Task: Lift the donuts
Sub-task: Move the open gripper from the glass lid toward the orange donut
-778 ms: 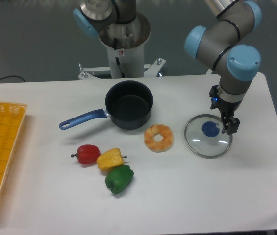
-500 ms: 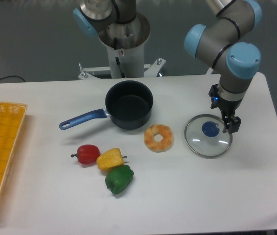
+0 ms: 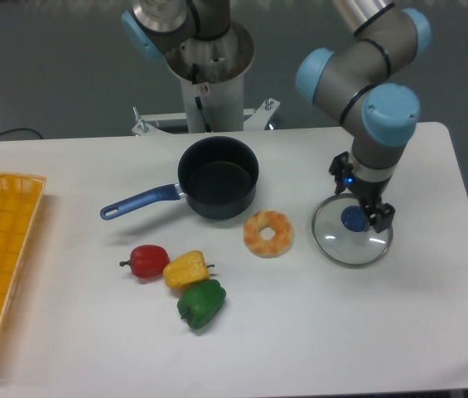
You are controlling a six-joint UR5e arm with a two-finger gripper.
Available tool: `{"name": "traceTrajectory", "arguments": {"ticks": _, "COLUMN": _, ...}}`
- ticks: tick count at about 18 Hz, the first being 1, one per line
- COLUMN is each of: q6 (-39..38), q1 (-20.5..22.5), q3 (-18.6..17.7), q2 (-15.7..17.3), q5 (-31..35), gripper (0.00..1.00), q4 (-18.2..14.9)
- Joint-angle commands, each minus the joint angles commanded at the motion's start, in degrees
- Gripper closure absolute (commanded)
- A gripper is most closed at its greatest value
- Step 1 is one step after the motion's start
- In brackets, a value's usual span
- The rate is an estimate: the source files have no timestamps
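Surface [image 3: 316,332]: white, carrying everything you will read about below.
Basket [image 3: 2,249]: yellow mesh, far to the left of the saucepan, at the surface's edge.
Arm [image 3: 366,99]: reaches down to the right of the saucepan, its wrist over the glass lid.
Saucepan [image 3: 217,177]: dark, empty, blue handle pointing left; your landmark here.
Glass lid [image 3: 352,230]: lies flat, right of the saucepan, blue knob just under the tool.
Donuts [image 3: 268,234]: a single orange-tan ring lying flat just below and right of the saucepan, between it and the glass lid, untouched.
Peppers: red [image 3: 147,261], yellow [image 3: 185,269] and green [image 3: 201,303] clustered below and left of the saucepan, well apart from the ring.
Gripper [image 3: 366,217]: hangs over the lid's knob, holding nothing; the jaws are wide open.
Your step: likely the approach. Shift left off the lid until you are centred over the ring, keep the jaws wide open, then straddle one side of the ring with one finger through the hole. Descend straight so you do not nudge the lid or the saucepan.
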Motion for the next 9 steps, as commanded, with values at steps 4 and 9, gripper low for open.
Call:
{"name": "traceTrajectory", "arguments": {"ticks": 4, "q6": -7.12, "q1": -2.63, "q3": -0.18, "q2": -1.93, "q5": -0.27, "gripper": 0.0, "q4": 0.44}}
{"name": "traceTrajectory", "arguments": {"ticks": 9, "q6": -11.26, "q1": -4.04, "q3": 0.26, "q2": -3.43, "q5": -1.4, "gripper": 0.0, "q4": 2.54}}
